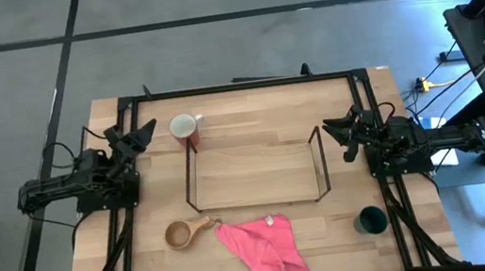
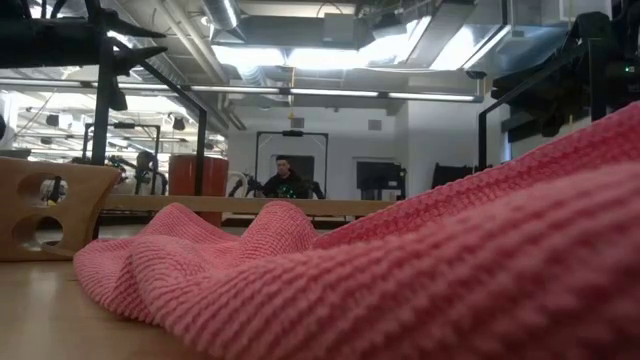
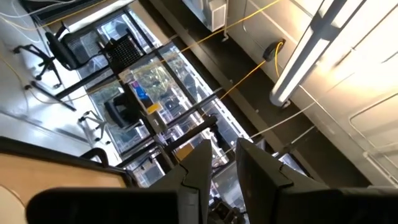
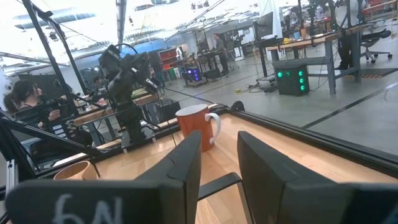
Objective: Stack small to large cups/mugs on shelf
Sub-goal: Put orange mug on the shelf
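Lettering shows only on the right gripper's body in its own wrist view: pale, upside-down marks that cannot be read with any certainty.

Seen from above, the left arm is raised at the table's nine o'clock edge, its gripper pointing toward one o'clock at the reddish mug, near it but not touching. The left wrist view shows the two dark fingers parted by a narrow gap with nothing between them.

The right arm lies at the three o'clock edge, its gripper reaching toward nine o'clock and ending just beside the shelf's right end frame. Its fingers stand apart with a clear gap, holding nothing.

The shelf stands in the table's middle. The reddish mug, white inside, stands upright at the shelf's eleven o'clock corner, outside the rods. The wooden cup sits at seven o'clock from the shelf, its stubby handle pointing at the pink cloth, which lies crumpled at six o'clock. The dark green cup stands at five o'clock, well apart from the others.

A person sits in the room beyond the table.
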Robot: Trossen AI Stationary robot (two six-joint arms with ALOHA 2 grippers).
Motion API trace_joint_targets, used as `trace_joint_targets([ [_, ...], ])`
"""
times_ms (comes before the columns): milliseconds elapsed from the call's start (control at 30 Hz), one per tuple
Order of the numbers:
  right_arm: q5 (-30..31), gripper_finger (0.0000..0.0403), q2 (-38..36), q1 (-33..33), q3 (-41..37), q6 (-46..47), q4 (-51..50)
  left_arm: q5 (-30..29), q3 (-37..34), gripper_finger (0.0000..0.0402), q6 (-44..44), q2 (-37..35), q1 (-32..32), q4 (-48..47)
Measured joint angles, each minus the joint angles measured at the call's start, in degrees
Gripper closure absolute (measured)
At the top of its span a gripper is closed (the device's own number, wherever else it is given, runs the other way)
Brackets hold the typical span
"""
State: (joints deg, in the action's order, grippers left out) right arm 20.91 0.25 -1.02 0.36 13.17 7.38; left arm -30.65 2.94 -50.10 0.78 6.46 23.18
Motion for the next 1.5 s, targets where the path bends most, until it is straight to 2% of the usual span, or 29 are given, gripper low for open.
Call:
trace_joint_targets([
  [133, 0.0, 0.0297, 0.0, 0.0, 0.0, 0.1, 0.0, 0.5, 1.1, 0.0333, 0.0, 0.1, 0.0, -1.2],
  [267, 0.0, 0.0297, 0.0, 0.0, 0.0, 0.1, 0.0, 5.6, 8.0, 0.0333, 9.0, 3.6, 0.0, -2.0],
  [400, 0.0, 0.0297, 0.0, 0.0, 0.0, 0.0, 0.0, 11.9, 17.5, 0.0333, 22.0, 10.8, 0.0, -1.9],
  [567, 0.0, 0.0297, 0.0, 0.0, 0.0, 0.0, 0.0, 15.2, 28.9, 0.0333, 33.1, 23.3, 0.0, -4.3],
  [633, 0.0, 0.0297, 0.0, 0.0, 0.0, 0.1, 0.0, 12.5, 34.7, 0.0333, 37.0, 28.4, 0.5, -12.4],
  [700, 0.0, 0.0297, 0.0, 0.0, 0.0, 0.1, 0.0, 6.8, 41.8, 0.0333, 39.4, 32.7, 2.0, -26.8],
  [800, 0.0, 0.0297, 0.0, 0.0, 0.0, 0.0, 0.0, -3.2, 52.5, 0.0333, 37.1, 39.4, 6.6, -49.7],
  [833, 0.0, 0.0297, 0.0, 0.0, 0.0, 0.1, 0.0, -4.2, 55.7, 0.0333, 35.1, 41.5, 8.7, -56.0],
  [867, 0.0, 0.0297, 0.0, 0.0, 0.0, 0.1, 0.0, -3.5, 58.7, 0.0333, 33.4, 43.6, 11.1, -61.8],
  [933, 0.0, 0.0297, 0.0, 0.0, 0.0, 0.0, 0.0, 2.7, 63.7, 0.0333, 31.2, 47.3, 16.0, -70.4],
  [1033, 0.0, 0.0297, 0.0, 0.0, 0.0, 0.1, 0.0, 11.4, 68.2, 0.0333, 27.8, 52.5, 23.1, -77.9],
  [1200, 0.0, 0.0297, 0.0, 0.0, 0.0, 0.1, 0.0, 18.0, 71.1, 0.0333, 22.6, 62.0, 32.4, -84.5],
  [1333, 0.0, 0.0297, 0.0, 0.0, 0.0, 0.0, 0.0, 26.0, 72.2, 0.0333, 22.5, 69.0, 36.7, -86.8],
  [1500, 0.0, 0.0297, 0.0, 0.0, 0.0, 0.0, 0.0, 26.8, 72.2, 0.0333, 25.3, 76.0, 38.3, -91.5],
])
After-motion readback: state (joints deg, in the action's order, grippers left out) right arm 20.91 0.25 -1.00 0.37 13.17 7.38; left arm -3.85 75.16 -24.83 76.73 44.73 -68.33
